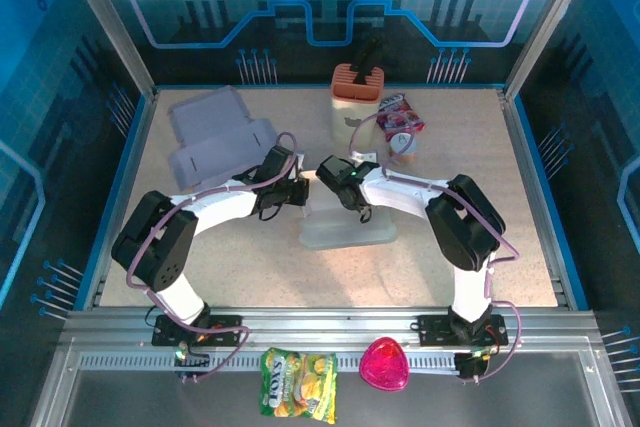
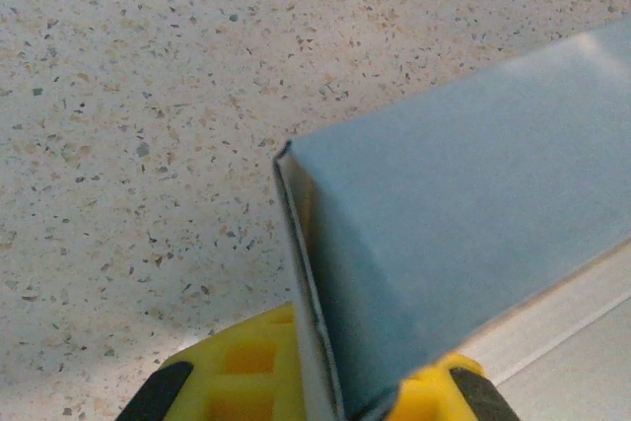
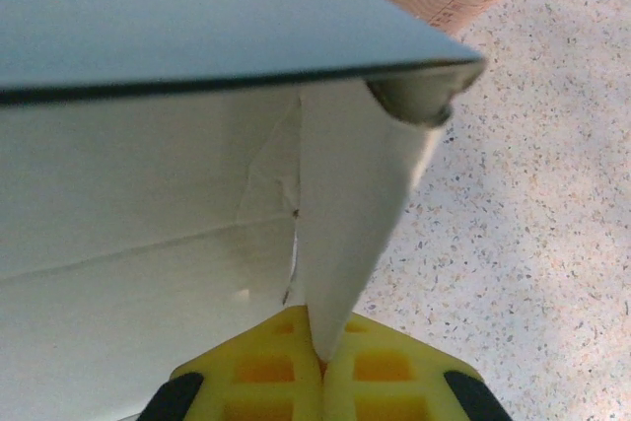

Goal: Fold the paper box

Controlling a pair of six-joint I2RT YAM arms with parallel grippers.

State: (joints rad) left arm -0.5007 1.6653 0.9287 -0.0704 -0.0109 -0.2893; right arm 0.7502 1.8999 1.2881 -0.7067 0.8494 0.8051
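Speckled beige table (image 1: 435, 269) spreads beneath both arms on my overhead feed, walled by blue panels. At its middle lies the pale grey paper box (image 1: 345, 235), partly flat on the surface, with one panel raised between the two wrists. Behind it and to the left sits a second grey cardboard box (image 1: 215, 137), lying open with its flaps spread. At the far edge stands a cream tub with an orange lid (image 1: 357, 97). A red snack packet (image 1: 401, 115) lies just to its right, and an orange-printed paper can (image 1: 403, 150) stands in front of that packet. On the metal rail at the near edge I see a yellow-green sweet bag (image 1: 297, 384) beside a pink heart-shaped object (image 1: 385, 365).

My left gripper (image 1: 298, 192) meets the paper box from the left. On its wrist camera the yellow fingers (image 2: 237, 372) are closed tight on the thin edge of a raised blue-grey panel (image 2: 473, 214), which leans away to the right over the table. My right gripper (image 1: 338, 179) comes in from the right, just beside the left one. Its wrist camera shows the jaws pinched together on a narrow white flap (image 3: 345, 194) standing up from the box's pale inner face, with a dark-edged panel overhead and the printed can beyond it
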